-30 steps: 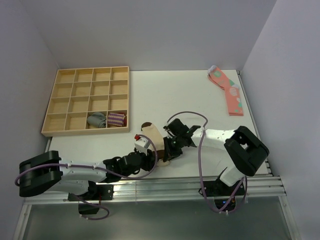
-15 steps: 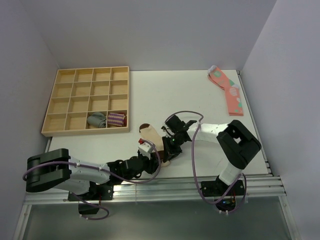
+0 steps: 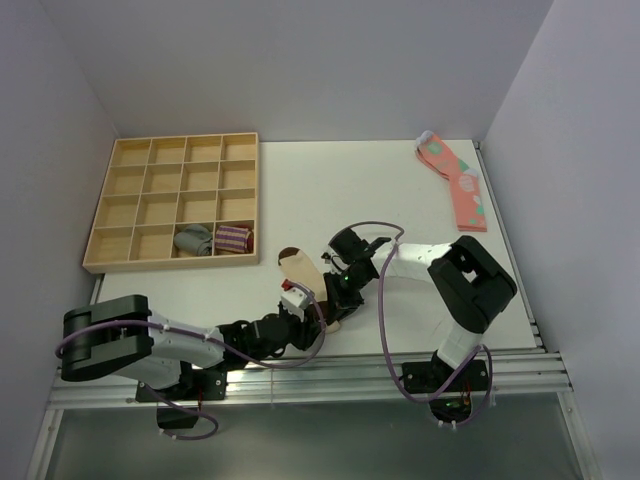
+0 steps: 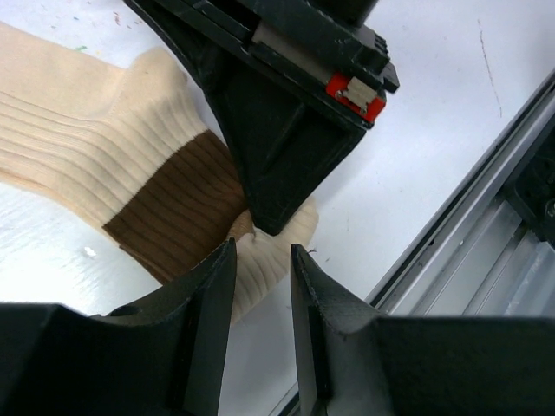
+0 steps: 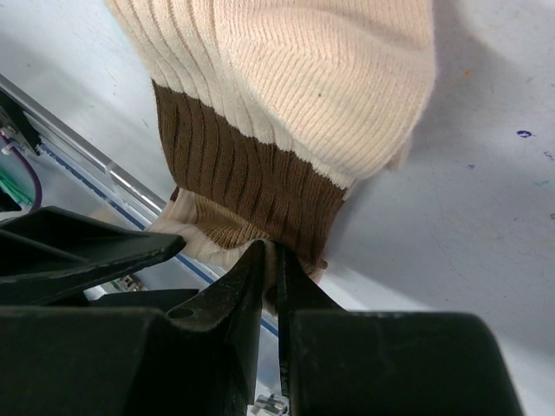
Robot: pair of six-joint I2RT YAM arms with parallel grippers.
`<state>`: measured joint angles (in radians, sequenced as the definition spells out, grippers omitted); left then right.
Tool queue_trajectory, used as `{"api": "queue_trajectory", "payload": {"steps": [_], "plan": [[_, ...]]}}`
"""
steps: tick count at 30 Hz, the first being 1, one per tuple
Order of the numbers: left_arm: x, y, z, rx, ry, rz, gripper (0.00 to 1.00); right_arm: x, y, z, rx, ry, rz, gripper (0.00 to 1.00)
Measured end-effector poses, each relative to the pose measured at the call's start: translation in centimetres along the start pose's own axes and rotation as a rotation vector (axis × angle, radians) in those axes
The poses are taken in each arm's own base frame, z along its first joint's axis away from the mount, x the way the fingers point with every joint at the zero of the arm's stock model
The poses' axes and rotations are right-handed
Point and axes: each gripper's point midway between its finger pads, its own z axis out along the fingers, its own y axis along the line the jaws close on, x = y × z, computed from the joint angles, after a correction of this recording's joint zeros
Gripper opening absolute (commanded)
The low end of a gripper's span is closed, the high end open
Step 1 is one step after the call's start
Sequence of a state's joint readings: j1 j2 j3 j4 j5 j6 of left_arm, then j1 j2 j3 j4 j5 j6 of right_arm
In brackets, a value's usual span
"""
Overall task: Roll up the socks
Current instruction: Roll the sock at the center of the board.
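I am counting one pair of beige ribbed-knit socks (image 3: pixel 303 270), one pair of pink socks with green spots (image 3: pixel 458 185) at the far right corner, one sixteen-compartment wooden tray (image 3: pixel 150 265) holding one grey rolled sock (image 3: pixel 194 240) and one purple-striped rolled sock (image 3: pixel 233 239), and two grippers. The beige socks are lying near the middle of the white table's (image 3: pixel 330 190) near edge, with a dark brown toe and brown cuff band. The right gripper (image 5: pixel 270 260) is pinching that cuff. The left gripper (image 4: pixel 260 260) is straddling the cream cuff edge, jaws narrowly apart; I cannot tell whether it is clamping.

From above, the socks' (image 3: pixel 303 270) near end seems hidden.
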<state>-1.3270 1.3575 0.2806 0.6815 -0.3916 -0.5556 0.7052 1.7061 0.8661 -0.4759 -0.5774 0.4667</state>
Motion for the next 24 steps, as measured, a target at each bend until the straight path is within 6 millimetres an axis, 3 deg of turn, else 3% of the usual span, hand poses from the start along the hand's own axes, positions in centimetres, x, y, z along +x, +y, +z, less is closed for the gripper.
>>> {"api": "queue_trajectory", "payload": {"steps": [10, 24], "plan": [[1.7, 0.2, 0.5, 0.0, 0.043, 0.017, 0.36, 0.1, 0.0, 0.0, -0.007, 0.005, -0.009, 0.08], [2.3, -0.1, 1.4, 0.016, 0.04, 0.012, 0.39, 0.2, -0.2, 0.0, -0.027, 0.009, -0.004, 0.08]]}}
